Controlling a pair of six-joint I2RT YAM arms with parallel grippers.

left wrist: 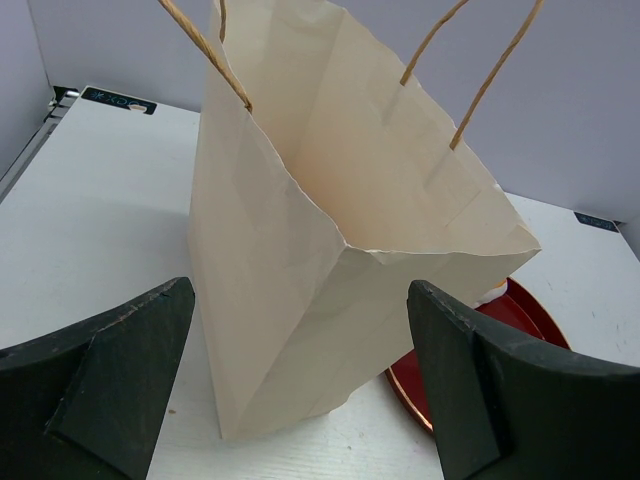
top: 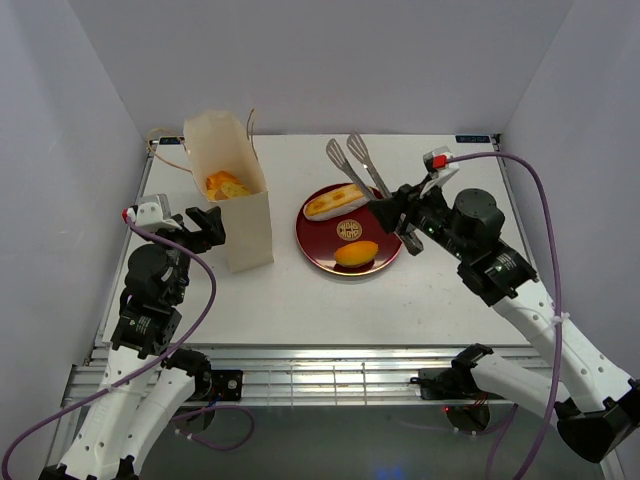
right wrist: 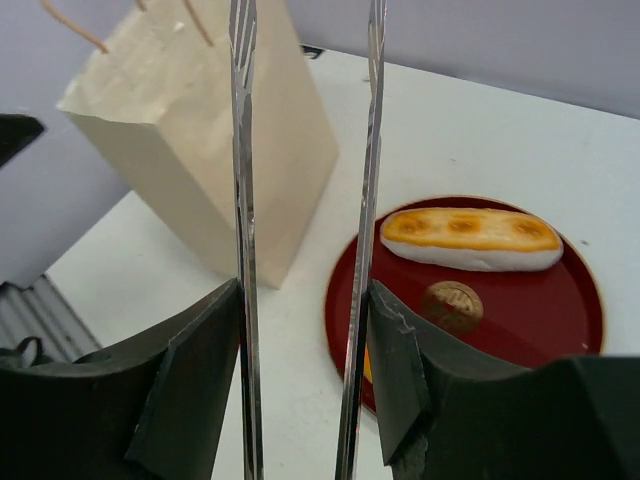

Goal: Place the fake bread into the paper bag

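The paper bag (top: 232, 195) stands upright left of centre, with orange fake bread (top: 225, 185) inside; it also shows in the left wrist view (left wrist: 330, 250) and the right wrist view (right wrist: 200, 130). A long cream-striped roll (top: 333, 203) and an oval bun (top: 356, 253) lie on the dark red plate (top: 385, 265); the roll also shows in the right wrist view (right wrist: 470, 238). My right gripper (top: 400, 215) is shut on silver metal tongs (top: 358, 160), whose two arms (right wrist: 242, 200) stand apart and empty above the plate. My left gripper (top: 200, 228) is open just left of the bag, touching nothing.
The plate's rim shows behind the bag in the left wrist view (left wrist: 520, 310). White walls enclose the table on the left, back and right. The table's near edge has a metal rail (top: 320, 360).
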